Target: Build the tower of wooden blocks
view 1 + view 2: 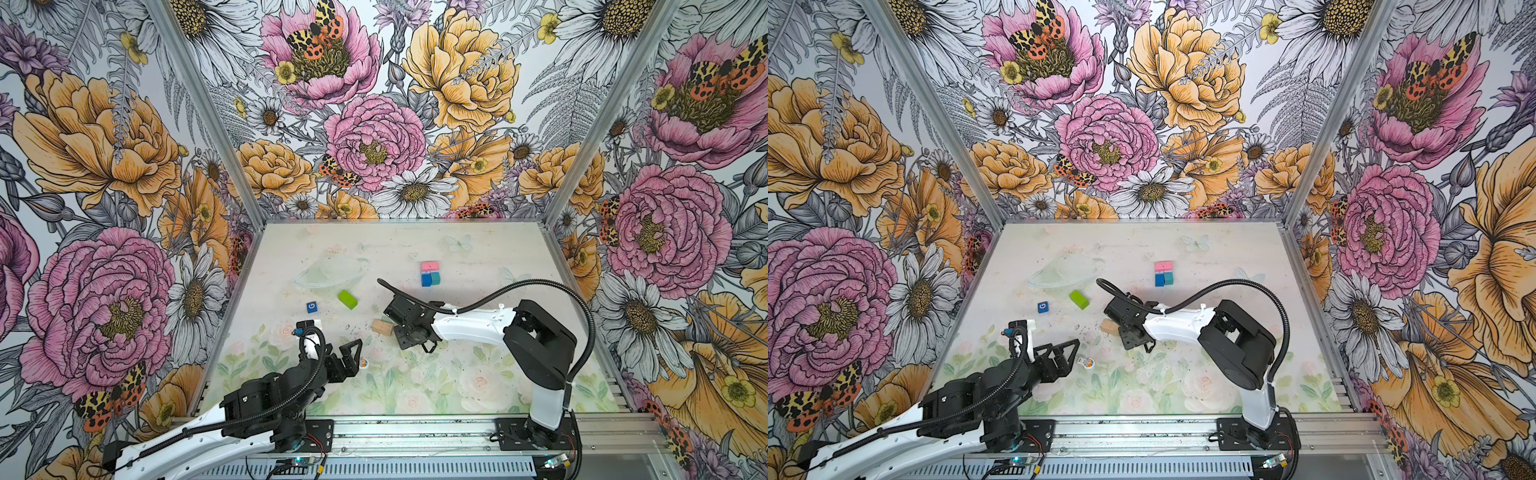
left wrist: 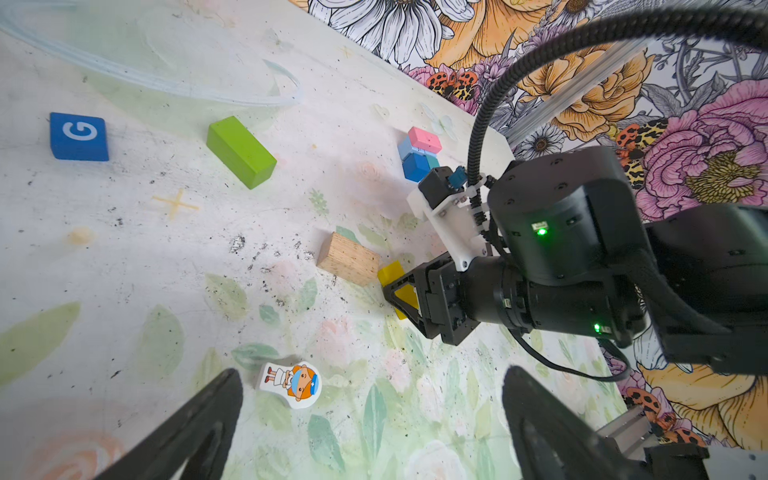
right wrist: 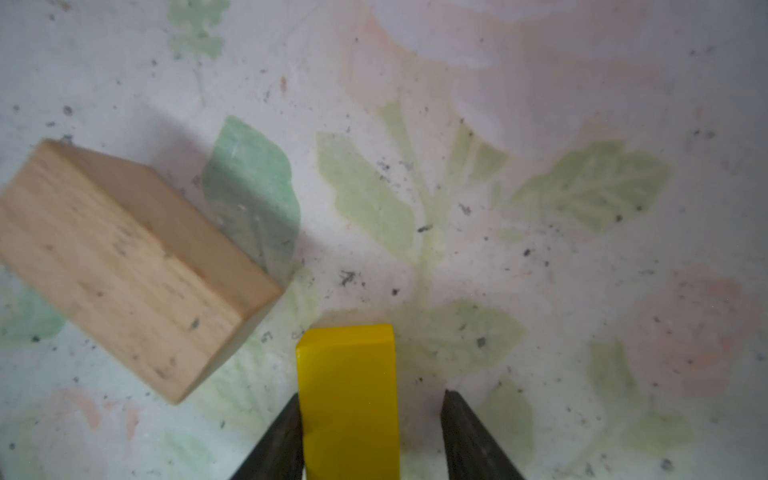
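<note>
Your left gripper (image 1: 353, 353) hangs wide open near the front left of the table (image 1: 478, 249), nothing in it. Just ahead lie a blue letter cube (image 1: 312, 307) and the green brick (image 1: 347, 299). Mid-table, the bare wood block (image 1: 382, 327) sits beside your right gripper (image 3: 370, 432), whose fingers straddle the yellow brick (image 3: 349, 399): one touching, a gap at the other. Toward the back right stands the tower (image 1: 430, 273), pink brick on blue and teal cubes.
</note>
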